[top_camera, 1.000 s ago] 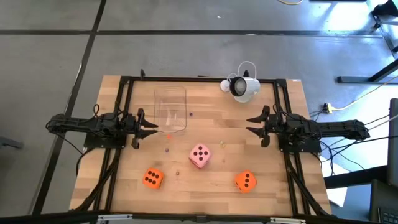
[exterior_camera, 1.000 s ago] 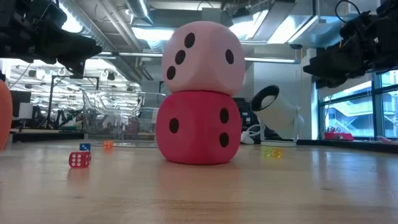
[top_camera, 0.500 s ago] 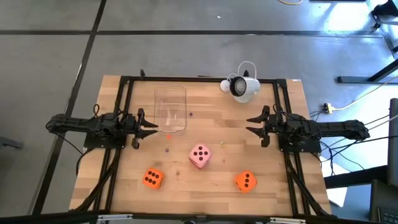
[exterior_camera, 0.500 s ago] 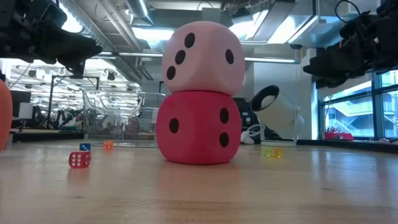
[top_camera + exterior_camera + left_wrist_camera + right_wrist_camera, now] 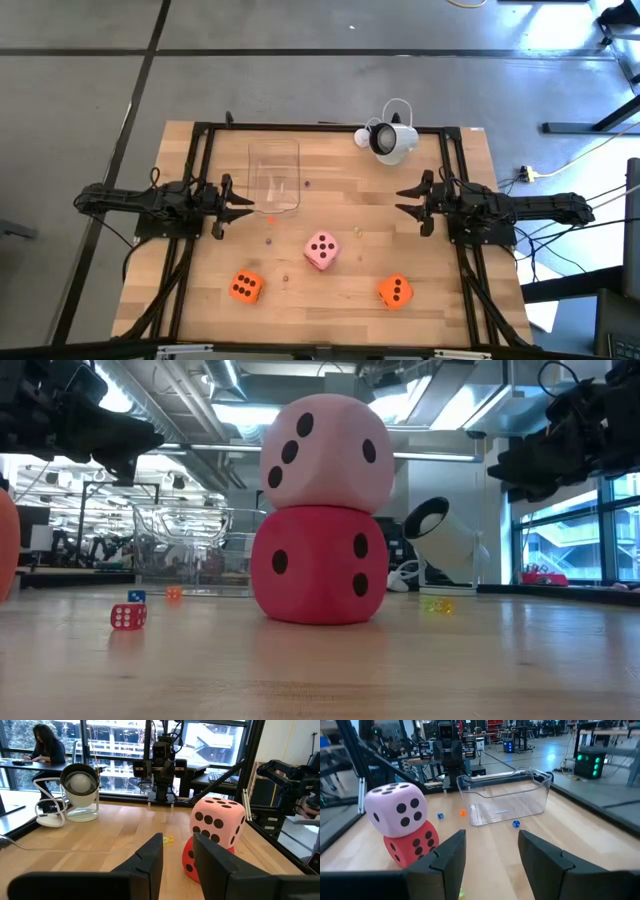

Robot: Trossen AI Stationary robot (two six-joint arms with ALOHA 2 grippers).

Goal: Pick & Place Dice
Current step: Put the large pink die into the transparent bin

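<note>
A pink die (image 5: pixel 321 250) sits flat on top of a red die (image 5: pixel 318 565) in the middle of the table; both also show in the left wrist view, as pink die (image 5: pixel 218 821) and red die (image 5: pixel 188 862). Two orange dice rest on the wood nearer the front edge, one at the left (image 5: pixel 245 287) and one at the right (image 5: pixel 395 291). My left gripper (image 5: pixel 248 207) hovers level at the table's left, open, with nothing between its fingers (image 5: pixel 150 857). My right gripper (image 5: pixel 399 201) hovers level at the table's right, open and holding nothing (image 5: pixel 491 837).
A clear plastic tub (image 5: pixel 274 177) stands at the far left-centre of the table. A white round device (image 5: pixel 388 140) sits at the far edge. Tiny coloured dice (image 5: pixel 127 617) are scattered near the tub. A black frame (image 5: pixel 200 130) borders the table. A person (image 5: pixel 47 745) sits beyond it.
</note>
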